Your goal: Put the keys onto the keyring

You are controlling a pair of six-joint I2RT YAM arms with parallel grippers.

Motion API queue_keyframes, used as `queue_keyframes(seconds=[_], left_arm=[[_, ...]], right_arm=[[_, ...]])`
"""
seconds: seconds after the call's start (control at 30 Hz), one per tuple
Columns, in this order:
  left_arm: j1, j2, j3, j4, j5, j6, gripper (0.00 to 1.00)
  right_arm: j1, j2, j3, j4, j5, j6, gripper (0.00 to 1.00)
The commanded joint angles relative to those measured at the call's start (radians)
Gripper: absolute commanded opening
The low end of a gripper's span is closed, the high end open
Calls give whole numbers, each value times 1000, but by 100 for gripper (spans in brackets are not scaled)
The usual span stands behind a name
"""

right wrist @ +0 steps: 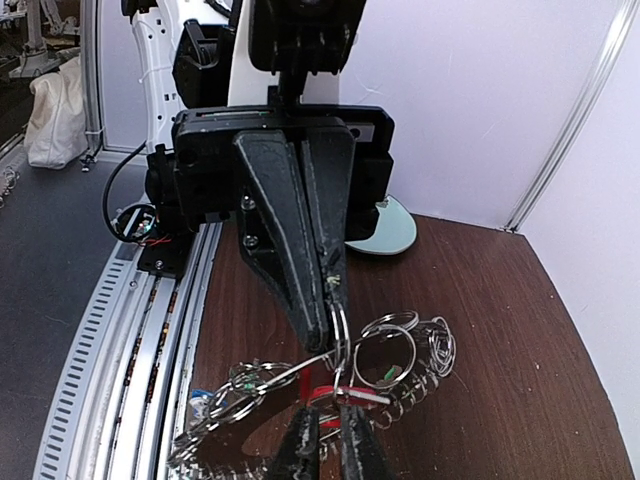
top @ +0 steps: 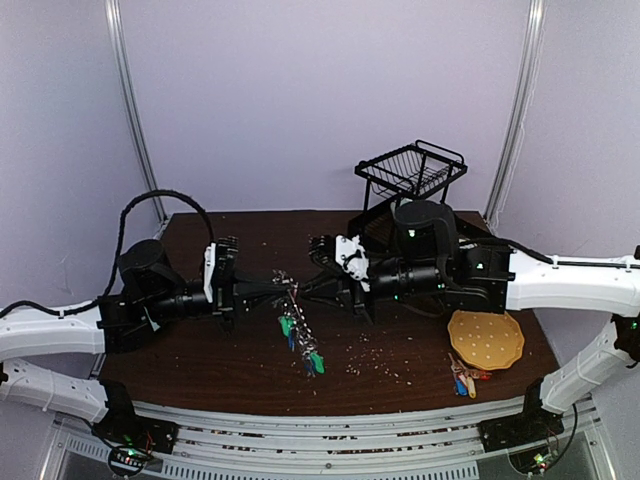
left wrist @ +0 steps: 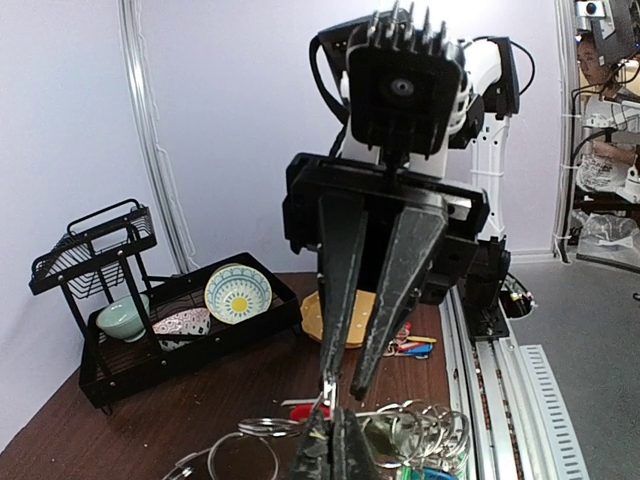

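The keyring (top: pixel 297 318) hangs between the two grippers over the middle of the table, with green and blue tagged keys (top: pixel 313 360) dangling below it. My left gripper (top: pixel 283 283) comes in from the left and is shut on the keyring's wire (left wrist: pixel 333 415). In the right wrist view the keyring (right wrist: pixel 290 372) trails several small loops, and the left gripper (right wrist: pixel 330 315) pinches a small ring. My right gripper (right wrist: pixel 328 411) faces it. Its fingers stand a narrow gap apart, closed on a red-tagged key (right wrist: pixel 325 393) whose blade points sideways. The left wrist view shows that red key (left wrist: pixel 303 411) below the right gripper (left wrist: pixel 343 392).
A black dish rack (top: pixel 410 170) with bowls (left wrist: pixel 238 293) stands at the back right. A yellow perforated disc (top: pixel 485 338) and a loose bunch of red, yellow and blue keys (top: pixel 465 380) lie at the front right. Crumbs dot the brown table (top: pixel 200 360).
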Motion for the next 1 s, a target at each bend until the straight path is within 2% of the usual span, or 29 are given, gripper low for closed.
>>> queue_keyframes(seconds=[0.0,0.1,0.33,0.53,0.77,0.97], left_arm=[[-3,0,1,162,8,-46,0],[-4,3,9,150,11,-36,0],[-4,4,14,129,9,-23,0],[-3,5,13,126,11,-25,0],[-3,6,14,130,-3,-28,0],[-3,10,12,145,-8,-36,0]], right_arm=[[-1,-19,6,17,21,-2,8],[1,-20,5,34,18,-5,6],[1,-30,-1,50,75,4,17],[1,-36,5,61,81,-4,18],[13,-23,7,51,31,-28,12],[19,-8,10,54,33,-33,0]])
